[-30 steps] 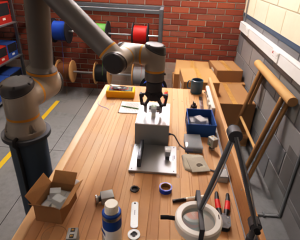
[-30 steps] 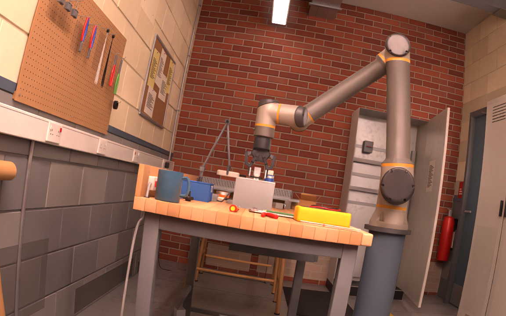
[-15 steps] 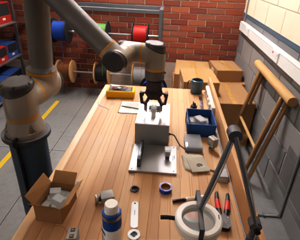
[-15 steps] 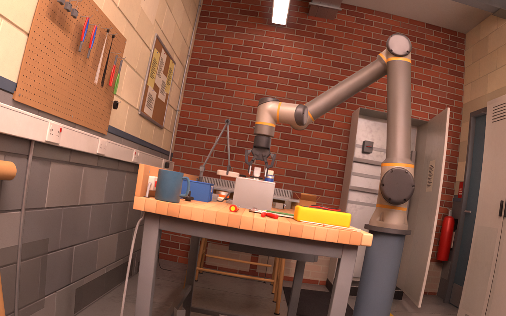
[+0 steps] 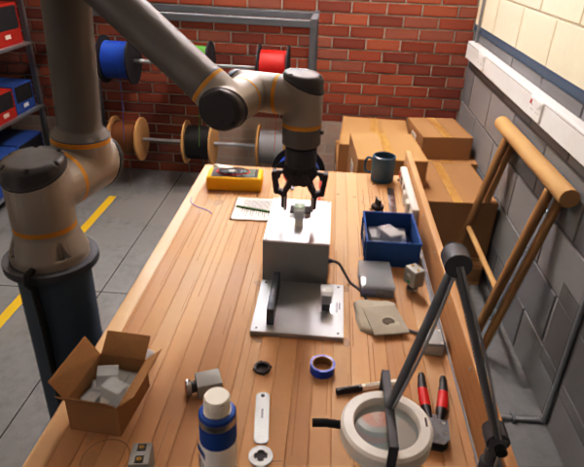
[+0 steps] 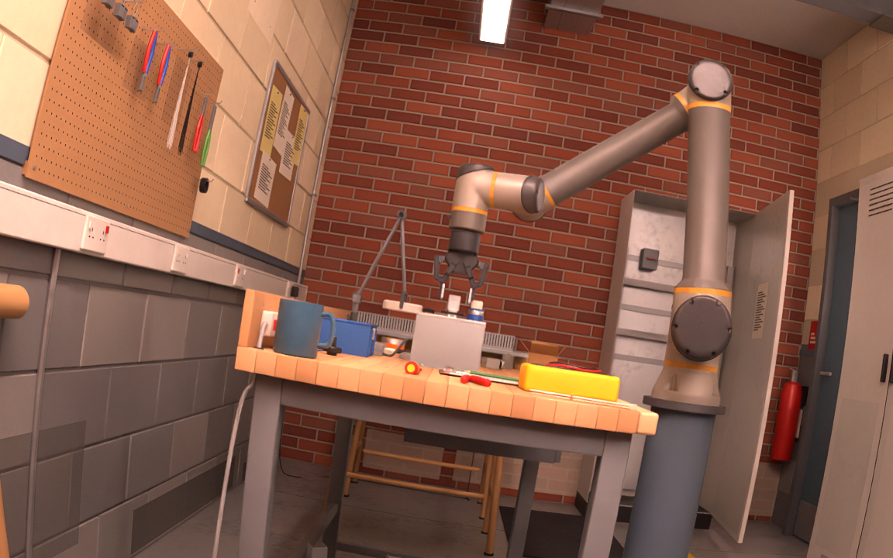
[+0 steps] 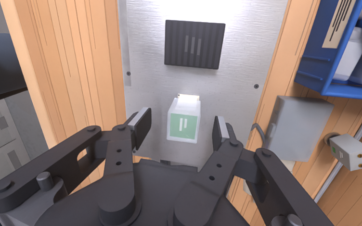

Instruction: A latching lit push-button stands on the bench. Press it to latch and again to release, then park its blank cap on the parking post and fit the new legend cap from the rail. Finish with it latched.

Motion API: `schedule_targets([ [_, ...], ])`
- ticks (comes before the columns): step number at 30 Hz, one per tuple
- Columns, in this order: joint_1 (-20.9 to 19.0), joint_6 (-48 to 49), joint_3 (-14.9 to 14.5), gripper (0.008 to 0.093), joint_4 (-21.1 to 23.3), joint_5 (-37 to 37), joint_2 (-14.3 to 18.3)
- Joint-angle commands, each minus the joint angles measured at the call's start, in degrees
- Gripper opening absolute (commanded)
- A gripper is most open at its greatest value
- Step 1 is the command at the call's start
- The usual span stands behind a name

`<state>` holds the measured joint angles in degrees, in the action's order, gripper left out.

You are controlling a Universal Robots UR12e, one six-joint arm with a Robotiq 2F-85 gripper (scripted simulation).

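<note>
The push-button's stem point(image 7: 188, 98) is mostly hidden under the legend cap point(image 7: 183, 124), a translucent white cube with a green face and two white bars, which sits on top of it on the grey button box point(image 5: 297, 239). My gripper point(image 7: 181, 126) hangs just above the cap point(image 5: 299, 209), open and holding nothing. On the steel plate in front of the box, a pale cap point(image 5: 326, 295) sits at the right side and the dark rail point(image 5: 272, 304) stands at the left. From behind the bench I see the gripper point(image 6: 459, 296) over the box point(image 6: 447, 340).
A blue bin point(image 5: 390, 237) of grey parts stands right of the box, with a grey adapter point(image 5: 376, 278) and its cable in front of it. A mug point(image 5: 382, 167), yellow meter point(image 5: 234, 178) and notepad point(image 5: 253, 208) lie behind. A magnifier lamp rises front right.
</note>
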<state>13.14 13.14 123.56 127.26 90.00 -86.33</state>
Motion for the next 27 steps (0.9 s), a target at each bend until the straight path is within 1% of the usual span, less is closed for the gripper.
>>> schedule_targets([
  [1,0.0,0.0,-0.1,0.0680,0.0,0.0,0.0],
  [10,0.0,0.0,-0.2,0.0680,-0.3,0.0,-0.2],
  [13,0.0,0.0,-0.5,0.0680,-1.1,0.0,-0.6],
  [27,0.0,0.0,-5.1,0.0680,-10.0,0.0,-5.0],
])
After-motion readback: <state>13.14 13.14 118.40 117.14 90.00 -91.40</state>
